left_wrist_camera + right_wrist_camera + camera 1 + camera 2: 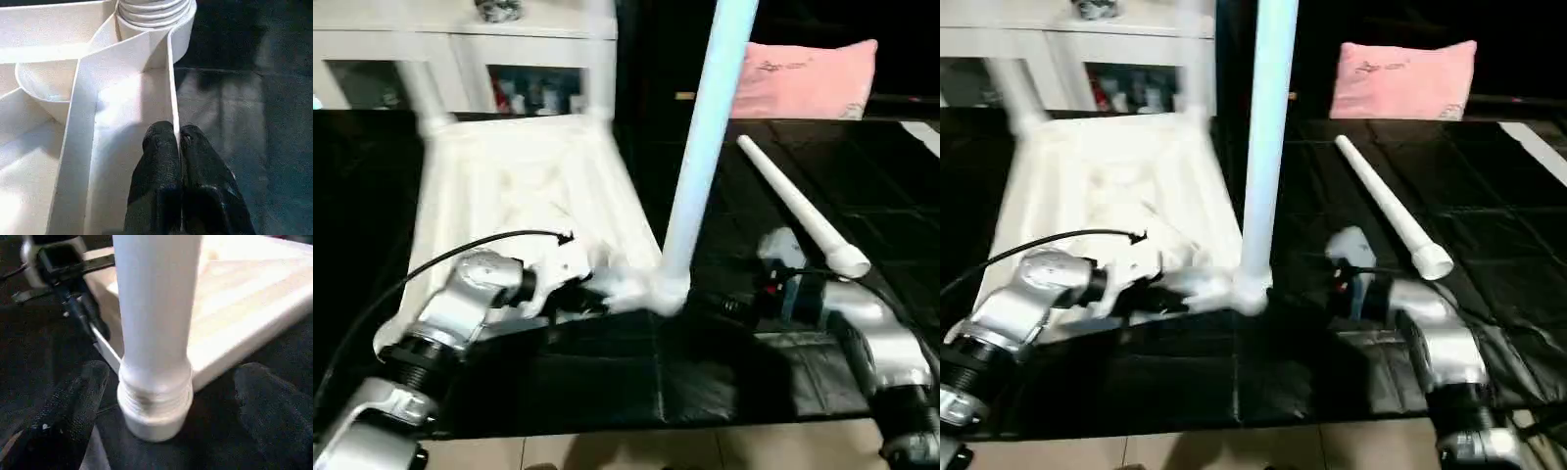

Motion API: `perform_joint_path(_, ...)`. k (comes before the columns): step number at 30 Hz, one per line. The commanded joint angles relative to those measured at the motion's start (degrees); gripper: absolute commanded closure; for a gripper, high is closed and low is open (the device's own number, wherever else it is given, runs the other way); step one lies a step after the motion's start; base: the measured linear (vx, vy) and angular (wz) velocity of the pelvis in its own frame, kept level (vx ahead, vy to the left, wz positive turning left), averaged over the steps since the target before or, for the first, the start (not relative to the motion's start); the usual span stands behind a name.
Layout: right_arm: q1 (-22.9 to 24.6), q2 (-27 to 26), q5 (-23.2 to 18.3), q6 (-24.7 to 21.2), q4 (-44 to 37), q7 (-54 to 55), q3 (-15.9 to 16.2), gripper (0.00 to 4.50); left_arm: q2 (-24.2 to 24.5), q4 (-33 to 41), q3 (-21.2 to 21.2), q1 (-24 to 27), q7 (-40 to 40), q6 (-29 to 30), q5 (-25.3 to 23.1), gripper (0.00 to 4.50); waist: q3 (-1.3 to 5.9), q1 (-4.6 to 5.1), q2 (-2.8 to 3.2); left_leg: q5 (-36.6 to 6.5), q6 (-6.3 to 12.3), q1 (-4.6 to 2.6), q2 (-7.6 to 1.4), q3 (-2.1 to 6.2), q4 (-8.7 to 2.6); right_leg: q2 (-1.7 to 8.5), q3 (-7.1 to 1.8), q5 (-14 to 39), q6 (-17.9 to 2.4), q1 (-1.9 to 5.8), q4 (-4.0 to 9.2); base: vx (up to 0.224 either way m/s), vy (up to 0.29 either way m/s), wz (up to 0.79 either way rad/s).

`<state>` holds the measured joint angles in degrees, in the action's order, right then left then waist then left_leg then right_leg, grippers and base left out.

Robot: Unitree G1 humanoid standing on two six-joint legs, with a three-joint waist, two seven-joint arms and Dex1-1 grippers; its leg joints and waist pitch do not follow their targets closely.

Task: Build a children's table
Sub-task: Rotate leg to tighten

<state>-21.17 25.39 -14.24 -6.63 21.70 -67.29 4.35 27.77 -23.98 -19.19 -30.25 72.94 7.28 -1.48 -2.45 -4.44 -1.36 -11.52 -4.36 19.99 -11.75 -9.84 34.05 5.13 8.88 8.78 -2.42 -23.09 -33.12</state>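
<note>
On the black mat (607,382) our tabletop (524,186) lies underside up so its sockets face us. Our left gripper (178,147) pinches its rim wall to steady it; our right gripper (168,396) stands spread around the seated leg (705,147). A spare leg (798,206) lies beside it.

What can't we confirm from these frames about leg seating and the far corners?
- Upright long white tapered plastic leg: its top is cut off by the head views' upper edge.
- White ribbed rectangular plastic tabletop: far corners blurred; leg count there unclear.
- Thread seating: cannot tell whether fully screwed in.
- Cabinet contents: too small and blurred.
</note>
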Motion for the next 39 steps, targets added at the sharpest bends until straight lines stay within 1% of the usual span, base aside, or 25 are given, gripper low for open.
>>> perform_joint_path(1,-1.4,1.6,1.0,0.7,0.2,-4.6,2.0,0.06,-0.1,0.4,-3.8,-1.7,4.9,-3.0,0.2,4.50,3.54,0.18,-0.28,-8.9,4.24,-0.24,-2.25,0.23,-3.85,4.05,-4.21,17.9,-7.8,3.35,3.71,0.000,0.000,0.00)
perform_joint_path(2,-1.7,1.8,1.2,1.0,0.3,-5.7,2.6,0.06,-0.1,0.3,-4.0,-1.8,5.3,-3.4,0.1,4.50,3.54,0.18,-0.28,-8.9,4.24,-0.24,-2.25,0.23,-3.85,4.05,-4.21,17.9,-7.8,3.35,3.71,0.000,0.000,0.00)
perform_joint_path(3,-2.3,2.4,1.7,1.5,0.6,-7.9,3.8,0.06,0.0,0.0,-4.4,-2.2,6.3,-4.3,0.1,4.50,3.58,-0.29,-0.31,-8.5,4.36,-0.36,-2.28,0.09,-3.79,4.06,-4.28,17.3,-8.0,3.25,3.60,0.000,0.000,0.00)
perform_joint_path(4,-3.1,2.8,2.5,2.2,1.3,-10.5,5.4,0.06,-0.1,-0.3,-5.0,-2.5,8.0,-5.6,0.3,4.50,3.56,-0.46,-0.33,-8.6,4.36,-0.32,-2.30,0.05,-3.78,4.08,-4.32,17.1,-8.2,3.27,3.57,0.000,0.000,0.00)
perform_joint_path(6,-3.6,3.0,2.7,2.6,1.8,-11.7,6.1,0.06,-0.2,-0.5,-5.2,-2.7,8.8,-6.3,0.4,4.50,3.56,-0.62,-0.28,-8.6,4.26,-0.35,-2.36,0.07,-3.79,4.14,-4.33,16.9,-8.3,3.30,3.52,0.000,0.000,0.00)
perform_joint_path(7,-4.1,2.9,3.5,3.7,2.7,-12.0,6.9,0.06,-0.3,-0.4,-5.5,-2.7,9.4,-6.5,0.4,4.50,3.65,-0.61,-0.40,-8.3,4.04,-0.13,-2.41,0.15,-3.78,4.22,-4.31,16.5,-8.4,3.43,3.27,0.000,0.000,0.00)
perform_joint_path(8,-4.1,2.9,3.5,3.7,2.7,-12.0,6.9,0.06,-0.3,-0.4,-5.5,-2.7,9.4,-6.5,0.4,4.50,3.62,-0.62,-0.36,-8.1,3.90,-0.15,-2.39,0.15,-3.79,4.20,-4.35,16.4,-8.4,3.41,3.32,0.000,0.000,0.00)
perform_joint_path(9,-4.6,2.9,4.0,4.5,3.6,-12.3,7.5,0.06,-0.5,-0.4,-5.6,-2.8,9.7,-6.8,0.4,4.50,3.67,-0.68,-0.49,-7.9,3.87,-0.27,-2.44,0.12,-3.79,4.18,-4.41,15.8,-8.6,3.39,3.20,0.000,0.000,0.00)
perform_joint_path(11,-6.3,2.1,4.9,5.7,6.1,-13.0,8.8,0.06,-0.8,-0.4,-6.2,-3.0,10.4,-7.4,0.3,4.50,3.63,-0.69,-0.45,-8.1,3.76,-0.17,-2.36,0.07,-3.79,4.23,-4.39,16.2,-8.9,3.40,3.32,0.000,0.000,0.00)
perform_joint_path(12,-6.7,1.9,5.0,5.9,6.8,-13.3,9.1,0.22,-0.9,-0.5,-6.3,-3.1,10.5,-7.6,0.3,4.50,3.63,-0.62,-0.53,-8.4,3.61,-0.13,-2.32,0.11,-3.79,4.22,-4.34,16.9,-8.8,3.49,3.33,0.000,0.000,0.00)
perform_joint_path(14,-7.3,1.8,5.1,6.0,7.8,-14.0,9.4,0.32,-0.9,-0.9,-6.6,-3.3,10.7,-8.1,0.0,4.50,3.63,-0.65,-0.57,-8.6,3.63,-0.08,-2.37,0.12,-3.75,4.23,-4.38,17.2,-8.5,3.53,3.28,0.000,0.000,0.00)
perform_joint_path(15,-7.5,1.8,4.8,6.0,8.0,-14.8,9.5,0.32,-1.0,-1.3,-6.6,-3.4,10.8,-8.6,-0.2,4.50,3.62,-0.57,-0.74,-8.6,3.73,-0.03,-2.40,0.13,-3.76,4.18,-4.39,17.2,-8.3,3.55,3.28,0.000,0.000,0.00)
perform_joint_path(16,-7.6,1.9,4.7,5.9,8.1,-15.1,9.5,0.50,-0.9,-1.5,-6.6,-3.4,10.8,-8.7,-0.2,4.50,3.63,-0.53,-0.67,-8.5,3.86,-0.03,-2.33,0.15,-3.74,4.15,-4.34,17.4,-8.2,3.55,3.35,0.000,0.000,0.00)
perform_joint_path(18,-7.8,1.9,4.6,6.0,8.4,-15.5,9.4,0.58,-0.8,-1.8,-6.5,-3.5,11.0,-9.1,-0.3,4.50,3.63,-0.45,-0.71,-8.4,3.84,0.04,-2.35,0.17,-3.72,4.17,-4.33,17.6,-8.1,3.60,3.32,0.000,0.000,0.00)
perform_joint_path(19,-7.7,1.9,4.5,6.0,8.4,-15.7,9.4,0.77,-0.8,-1.9,-6.5,-3.5,11.0,-9.1,-0.4,4.50,3.65,-0.42,-0.75,-8.3,3.84,0.00,-2.35,0.14,-3.70,4.16,-4.34,17.6,-8.0,3.56,3.34,0.000,0.000,0.00)
perform_joint_path(20,-7.7,2.0,4.5,6.1,8.4,-16.0,9.5,0.77,-0.8,-2.0,-6.5,-3.5,11.0,-9.2,-0.4,4.50,3.68,-0.47,-0.70,-8.3,3.86,-0.04,-2.34,0.11,-3.68,4.17,-4.35,17.6,-8.1,3.55,3.35,0.000,0.000,0.00)
perform_joint_path(22,-7.8,2.1,4.5,6.5,8.8,-16.4,9.7,0.93,-0.8,-2.1,-6.5,-3.5,11.0,-9.3,-0.4,4.50,3.70,-0.49,-0.71,-8.1,3.94,-0.06,-2.38,0.12,-3.67,4.12,-4.35,17.2,-8.2,3.51,3.25,0.000,0.000,0.00)
perform_joint_path(24,-8.0,2.1,4.6,7.5,9.5,-17.1,10.0,1.19,-0.8,-2.7,-6.6,-3.8,10.8,-9.6,-0.6,4.50,3.70,-0.47,-0.66,-8.0,3.91,-0.01,-2.38,0.15,-3.68,4.13,-4.33,17.1,-8.3,3.55,3.23,0.000,0.000,0.00)
perform_joint_path(27,-8.1,2.0,4.7,7.9,9.8,-17.4,10.1,1.31,-0.8,-3.2,-6.6,-3.9,10.7,-10.0,-0.7,4.50,3.62,-0.46,-0.68,-8.5,3.90,-0.02,-2.30,0.11,-3.68,4.09,-4.28,17.9,-8.2,3.50,3.36,0.000,0.000,0.00)
perform_joint_path(29,-8.1,2.0,4.8,8.1,10.0,-17.5,10.2,1.60,-0.7,-3.5,-6.5,-4.0,10.6,-10.1,-0.9,4.50,3.63,-0.50,-0.69,-8.9,3.70,-0.07,-2.29,0.13,-3.67,4.15,-4.26,19.3,-7.7,3.52,3.56,0.000,0.000,0.00)
perform_joint_path(31,-8.1,1.9,4.8,8.2,10.0,-17.5,10.2,1.73,-0.7,-3.7,-6.5,-4.1,10.5,-10.0,-0.9,4.50,3.64,-0.48,-0.64,-9.1,3.58,-0.07,-2.30,0.16,-3.65,4.12,-4.24,19.5,-7.6,3.49,3.55,0.000,0.000,0.00)
perform_joint_path(35,-7.7,1.2,3.6,6.5,9.3,-17.0,9.4,1.83,-0.9,-4.1,-6.0,-3.9,10.1,-9.0,-0.5,4.50,3.63,-0.47,-0.61,-8.9,3.59,-0.03,-2.34,0.18,-3.67,4.06,-4.25,18.8,-7.8,3.50,3.46,0.000,0.000,0.00)
perform_joint_path(36,-7.7,0.8,2.7,4.9,9.0,-16.7,8.9,1.84,-1.0,-4.1,-5.8,-3.8,10.0,-8.5,-0.3,4.50,3.62,-0.49,-0.56,-9.1,3.59,-0.01,-2.31,0.16,-3.65,4.09,-4.23,19.1,-7.8,3.51,3.51,0.000,0.000,0.00)
perform_joint_path(38,-7.0,-0.5,0.0,0.1,7.3,-14.4,7.0,1.85,-1.8,-3.7,-3.9,-3.2,7.7,-4.4,1.3,4.50,3.53,-0.39,-0.50,-9.2,3.31,0.00,-2.31,0.14,-3.67,3.98,-4.21,19.9,-7.7,3.54,3.55,0.000,0.000,0.00)
perform_joint_path(39,-7.0,-0.5,0.0,0.1,7.3,-14.4,7.0,1.86,-1.8,-3.7,-3.9,-3.2,7.7,-4.4,1.3,4.50,3.53,-0.39,-0.50,-9.2,3.31,0.00,-2.31,0.14,-3.67,3.98,-4.21,19.9,-7.7,3.54,3.55,0.000,0.000,0.00)
